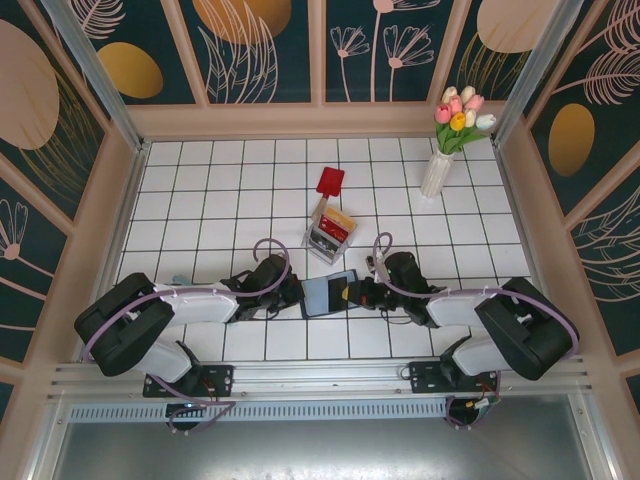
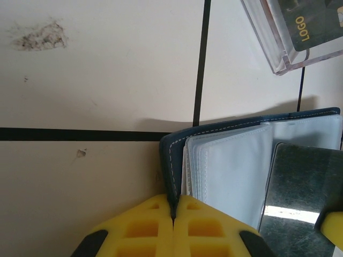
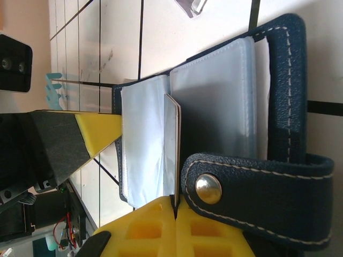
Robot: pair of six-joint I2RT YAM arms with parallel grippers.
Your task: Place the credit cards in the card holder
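Open card holder (image 1: 322, 296) lying on the white tiled table (image 1: 220, 200), between the two arms. The left pincer (image 2: 172, 217) is clenched on the edge of the holder's navy cover. The right pincer (image 3: 176, 211) grasps a dark credit card (image 2: 300, 193), which stands edge-on among the grey-blue sleeves beside the snap tab (image 3: 257, 193). Red and yellow spare cards (image 1: 338, 222) sit in the clear box (image 1: 318, 240) just beyond the holder.

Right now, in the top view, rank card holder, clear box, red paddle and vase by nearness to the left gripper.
1. card holder, held by the left gripper
2. clear box, just behind
3. red paddle, farther back
4. vase, far right corner
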